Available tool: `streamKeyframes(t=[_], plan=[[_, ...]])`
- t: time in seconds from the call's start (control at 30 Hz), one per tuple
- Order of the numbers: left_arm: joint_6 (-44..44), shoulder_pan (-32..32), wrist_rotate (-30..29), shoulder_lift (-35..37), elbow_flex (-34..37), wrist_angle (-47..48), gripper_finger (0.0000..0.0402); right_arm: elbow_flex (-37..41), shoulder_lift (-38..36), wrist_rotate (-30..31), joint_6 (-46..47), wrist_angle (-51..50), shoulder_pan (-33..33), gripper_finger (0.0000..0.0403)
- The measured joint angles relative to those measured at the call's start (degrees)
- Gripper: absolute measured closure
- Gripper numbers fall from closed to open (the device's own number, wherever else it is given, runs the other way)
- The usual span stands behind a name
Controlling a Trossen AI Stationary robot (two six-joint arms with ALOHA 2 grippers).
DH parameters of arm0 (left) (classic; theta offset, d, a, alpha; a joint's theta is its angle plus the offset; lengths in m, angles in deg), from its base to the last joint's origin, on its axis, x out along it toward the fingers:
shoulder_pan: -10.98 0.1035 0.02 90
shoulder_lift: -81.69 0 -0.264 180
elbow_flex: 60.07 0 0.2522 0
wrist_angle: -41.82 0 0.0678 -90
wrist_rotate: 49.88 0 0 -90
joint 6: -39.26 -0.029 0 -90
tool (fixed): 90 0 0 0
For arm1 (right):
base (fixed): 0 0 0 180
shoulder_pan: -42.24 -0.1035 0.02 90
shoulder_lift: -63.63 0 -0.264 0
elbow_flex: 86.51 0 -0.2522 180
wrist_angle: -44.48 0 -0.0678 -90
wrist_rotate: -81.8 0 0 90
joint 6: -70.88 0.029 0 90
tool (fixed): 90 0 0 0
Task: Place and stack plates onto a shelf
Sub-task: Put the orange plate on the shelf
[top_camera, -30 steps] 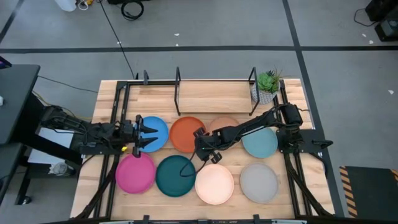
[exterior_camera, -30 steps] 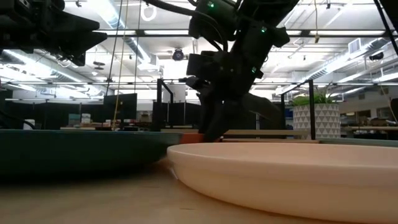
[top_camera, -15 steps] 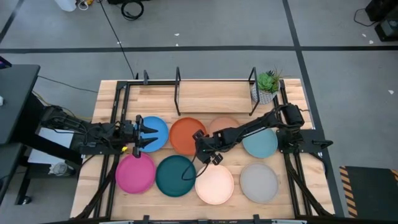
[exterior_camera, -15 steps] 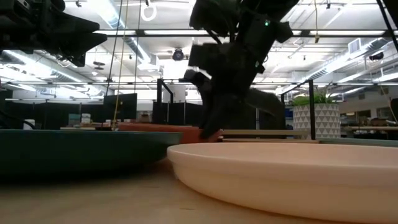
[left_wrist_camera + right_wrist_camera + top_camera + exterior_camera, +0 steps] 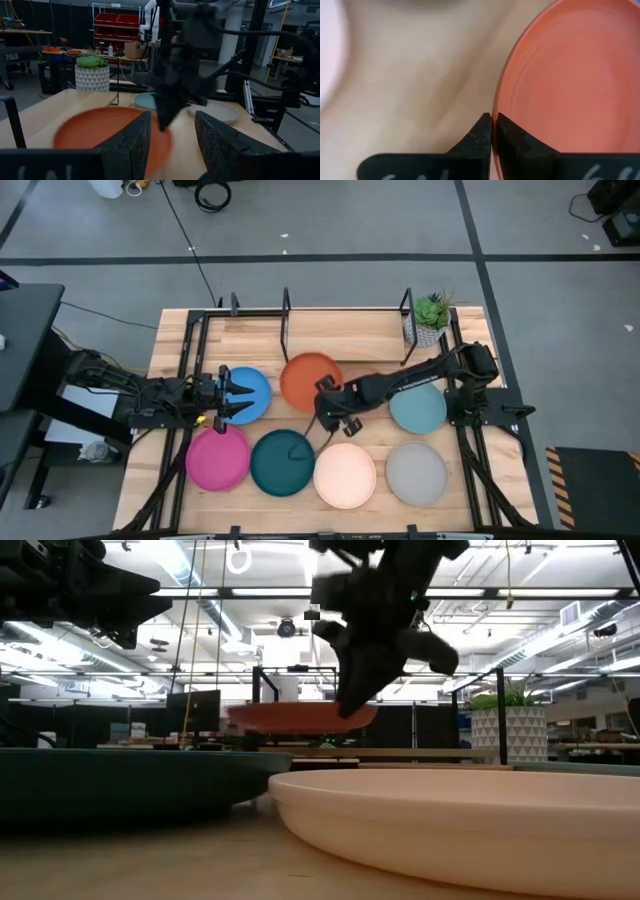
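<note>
Pinching the near rim of the orange plate, the right gripper has its two fingers drawn together on the plate's edge, one above and one below, with no gap showing. In the low view the orange plate hangs clear of the table, roughly level, and from above it sits just in front of the shelf, between the shelf's posts but not yet on the pale board.

The left gripper waits over the blue plate with its fingers apart, holding nothing; its wrist view looks between them toward the lifted plate.

By the look of it, the task is at its start: the shelf board carries no plate. On the table lie the magenta plate, dark teal plate, cream plate, grey plate and light blue plate. A tan plate can be made out; the right arm partly covers it. A small potted plant stands at the shelf's right end. Every plate is left to be stacked.
</note>
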Motion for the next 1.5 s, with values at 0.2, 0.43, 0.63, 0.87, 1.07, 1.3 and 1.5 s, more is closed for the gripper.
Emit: streamKeyframes(t=[0.2,0.43,0.63,0.87,1.07,1.3,1.5], plan=[[0.0,0.0,0.0,0.0,0.0,0.0,0.0242,0.0,-0.1,0.6,2.5,-1.7,6.3,0.0379],[0.0,0.0,0.0,0.0,0.0,0.0,0.0242,0.0,-0.2,-1.6,0.5,1.3,14.1,0.0379],[0.0,0.0,0.0,0.0,0.0,0.0,0.0242,0.0,-0.2,-5.8,-1.6,5.6,20.2,0.0379],[0.0,0.0,0.0,0.0,0.0,-0.1,0.0242,0.0,1.3,-10.2,-6.2,11.7,23.1,0.0379],[0.0,0.0,-0.3,0.0,0.0,-0.1,0.0242,0.0,1.6,-10.2,-7.3,12.9,23.2,0.0379],[0.0,0.0,-0.6,0.0,0.0,0.0,0.0242,0.0,1.8,-13.1,-7.2,12.5,23.9,0.0379],[0.3,0.0,-0.6,0.0,0.0,-0.1,0.0242,0.0,2.4,-13.1,-7.5,11.2,24.0,0.0379]])
